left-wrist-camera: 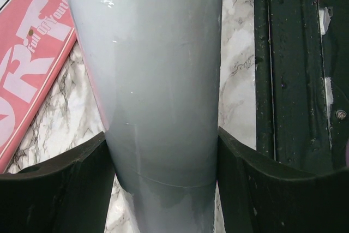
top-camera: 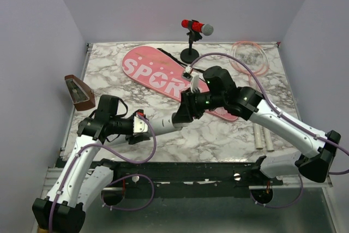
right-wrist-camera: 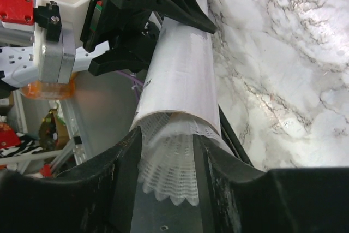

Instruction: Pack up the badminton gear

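My left gripper [top-camera: 146, 126] [left-wrist-camera: 163, 151] is shut on the long white tube [top-camera: 163, 123] [left-wrist-camera: 158, 69] and holds it over the table's front. My right gripper [top-camera: 184, 114] [right-wrist-camera: 166, 145] meets the tube's open end [right-wrist-camera: 180, 75]. Its fingers are opening around the white mesh skirt of a shuttlecock [right-wrist-camera: 173, 170] that sticks halfway out of the tube. The pink "SPORT" bag [top-camera: 158, 75] [left-wrist-camera: 27, 53] lies diagonally behind both grippers. Two pink-framed rackets [top-camera: 250, 55] lie at the right, their white handles [top-camera: 263, 137] near the front edge.
A red microphone on a black stand [top-camera: 194, 31] stands at the back centre. A small brown wedge-shaped box [top-camera: 79, 92] sits at the table's left edge. The black front rail [left-wrist-camera: 294, 80] runs just beside the tube.
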Controlling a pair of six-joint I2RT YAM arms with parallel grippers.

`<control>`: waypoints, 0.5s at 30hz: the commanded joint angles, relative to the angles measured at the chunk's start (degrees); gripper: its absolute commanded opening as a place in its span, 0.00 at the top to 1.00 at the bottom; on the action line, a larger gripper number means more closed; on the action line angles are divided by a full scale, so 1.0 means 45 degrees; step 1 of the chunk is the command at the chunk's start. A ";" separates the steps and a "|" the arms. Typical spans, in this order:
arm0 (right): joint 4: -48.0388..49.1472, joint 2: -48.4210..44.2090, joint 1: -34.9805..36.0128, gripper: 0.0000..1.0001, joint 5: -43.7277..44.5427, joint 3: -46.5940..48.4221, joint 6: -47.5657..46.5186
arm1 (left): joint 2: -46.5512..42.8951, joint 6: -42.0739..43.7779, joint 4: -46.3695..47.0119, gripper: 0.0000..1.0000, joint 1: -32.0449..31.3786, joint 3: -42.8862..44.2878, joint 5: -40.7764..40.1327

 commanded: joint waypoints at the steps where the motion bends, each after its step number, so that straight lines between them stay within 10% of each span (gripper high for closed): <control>1: 0.0501 -0.0965 0.0097 0.45 0.0528 -0.0240 0.0429 | -0.0237 0.0393 -0.0085 0.46 -0.0038 0.0283 0.0677; 15: -0.1666 -0.2628 0.0077 0.41 0.3789 -0.0180 -0.0273 | -0.0257 0.0178 -0.0065 0.46 -0.0038 0.0380 0.0852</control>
